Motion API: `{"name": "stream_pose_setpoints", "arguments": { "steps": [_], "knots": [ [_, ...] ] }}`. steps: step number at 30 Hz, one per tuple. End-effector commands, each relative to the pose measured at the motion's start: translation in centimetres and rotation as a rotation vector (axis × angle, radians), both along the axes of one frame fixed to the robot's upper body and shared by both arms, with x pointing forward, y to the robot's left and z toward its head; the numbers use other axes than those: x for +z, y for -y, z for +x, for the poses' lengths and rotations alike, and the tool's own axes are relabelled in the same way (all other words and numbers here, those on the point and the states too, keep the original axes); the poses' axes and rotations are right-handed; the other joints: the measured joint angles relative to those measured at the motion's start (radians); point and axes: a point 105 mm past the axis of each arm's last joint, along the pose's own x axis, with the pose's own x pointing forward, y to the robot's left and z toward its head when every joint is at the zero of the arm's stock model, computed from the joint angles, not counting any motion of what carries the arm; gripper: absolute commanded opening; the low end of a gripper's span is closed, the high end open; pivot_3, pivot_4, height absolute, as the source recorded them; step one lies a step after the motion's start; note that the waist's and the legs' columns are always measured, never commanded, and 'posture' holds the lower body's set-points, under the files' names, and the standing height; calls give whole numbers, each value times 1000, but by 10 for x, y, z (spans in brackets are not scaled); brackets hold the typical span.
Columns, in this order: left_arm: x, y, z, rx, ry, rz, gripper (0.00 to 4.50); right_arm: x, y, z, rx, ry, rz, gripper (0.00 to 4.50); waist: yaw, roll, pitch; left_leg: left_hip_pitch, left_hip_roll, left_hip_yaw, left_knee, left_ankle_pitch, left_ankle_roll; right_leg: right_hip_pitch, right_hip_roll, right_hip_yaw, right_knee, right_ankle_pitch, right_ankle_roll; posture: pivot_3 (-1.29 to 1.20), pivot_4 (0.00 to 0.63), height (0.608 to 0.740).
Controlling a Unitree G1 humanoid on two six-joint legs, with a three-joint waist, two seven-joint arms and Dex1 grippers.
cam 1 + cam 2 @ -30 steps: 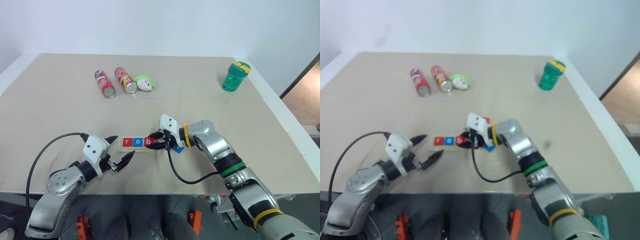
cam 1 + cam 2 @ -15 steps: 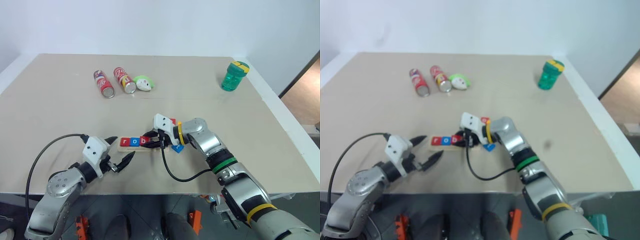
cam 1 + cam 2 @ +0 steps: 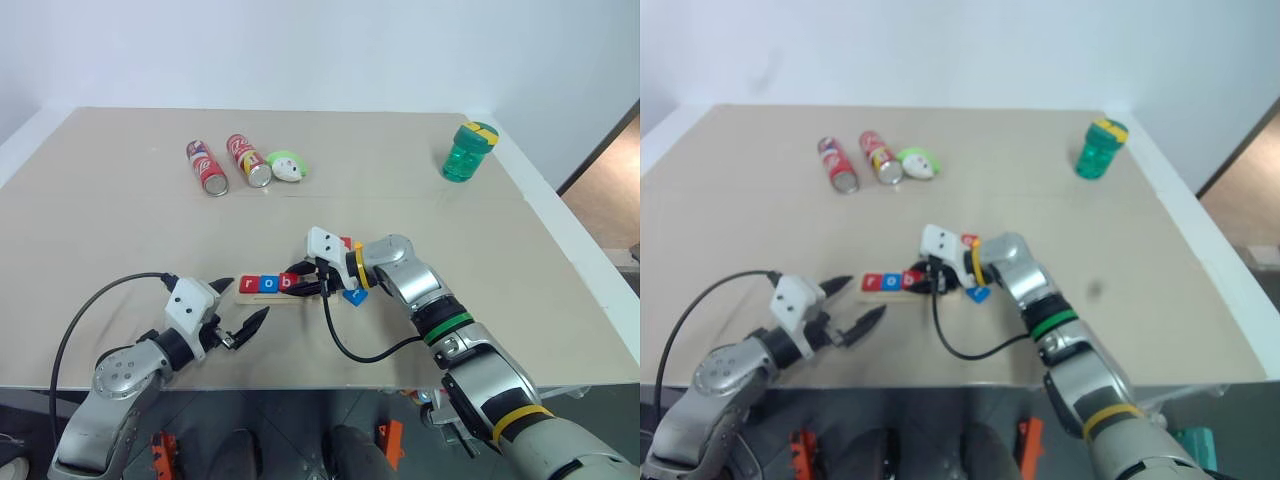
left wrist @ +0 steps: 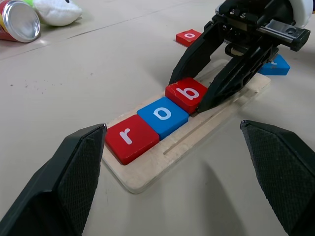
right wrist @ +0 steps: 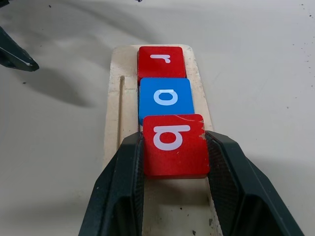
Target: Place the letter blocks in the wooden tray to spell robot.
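Observation:
The wooden tray (image 4: pixel 216 120) lies near the table's front with a red r block (image 4: pixel 132 138), a blue o block (image 4: pixel 163 115) and a red b block (image 5: pixel 173 145) in a row in its slot. My right gripper (image 5: pixel 173 140) is shut on the b block, one finger on each side, with the block next to the o. A loose red block (image 4: pixel 188 35) and a loose blue block (image 4: pixel 275 65) lie on the table beyond the tray's right end. My left gripper (image 3: pixel 247 298) is open by the tray's left end and holds nothing.
Two red soda cans (image 3: pixel 205 167) (image 3: pixel 248 160) and a green and white toy (image 3: pixel 288 166) lie at the back left. A green bottle (image 3: pixel 466 152) stands at the back right. The table's front edge (image 3: pixel 330 385) runs beneath both arms.
The view has shifted slightly. My right gripper stays shut on the b block in the tray, and my left gripper stays open beside it.

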Motion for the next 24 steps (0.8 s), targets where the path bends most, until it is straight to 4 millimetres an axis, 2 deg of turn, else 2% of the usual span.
{"name": "stream_pose_setpoints", "arguments": {
  "steps": [1,3,5,7,10,12,15,20,23,24],
  "knots": [
    [12,6,-1,-34,34,-25,4500,2,0,-1,16,-7,-18,1232,0,0,0,0,0,0,0,0,0,0,0,0,0,0,0,0,150,740],
    [12,8,-1,-44,22,-41,4500,1,0,-2,20,-14,-21,1232,0,0,0,0,0,0,0,0,0,0,0,0,0,0,0,0,150,740],
    [13,10,-1,-53,4,-66,4500,1,0,-2,17,-16,-19,2262,0,0,0,0,0,0,0,0,0,0,0,0,0,0,0,0,150,740],
    [13,11,-2,-61,-14,-89,4500,1,0,-2,17,-17,-19,2999,0,0,0,0,0,0,0,0,0,0,0,0,0,0,0,0,150,740],
    [13,12,-3,-69,-22,-87,4500,1,-1,-4,22,-28,-16,3967,0,0,0,0,0,0,0,0,0,0,0,0,0,0,0,0,150,740],
    [12,11,-3,-64,-22,-73,4500,7,-3,-3,16,-16,6,4437,0,0,0,0,0,0,0,0,0,-1,0,0,0,0,0,0,150,740],
    [11,10,-4,-61,-23,-70,4500,18,-7,-1,3,-3,50,4437,0,0,0,-1,0,1,0,0,0,-2,0,1,0,0,0,0,150,740],
    [10,7,-4,-43,-11,-63,4500,48,-8,7,-122,-71,239,4437,0,0,0,-2,1,1,-1,0,0,-3,0,1,0,0,0,0,150,740],
    [11,6,-4,-38,-15,-100,4500,47,1,9,-191,-92,276,3669,0,0,0,-3,0,1,-1,0,0,-4,0,0,0,0,0,0,150,740],
    [12,5,-5,-34,-21,-121,4500,46,5,11,-229,-104,299,3279,1,0,0,-4,0,1,-1,0,0,-4,0,0,0,0,0,0,150,740]
  ]
}}
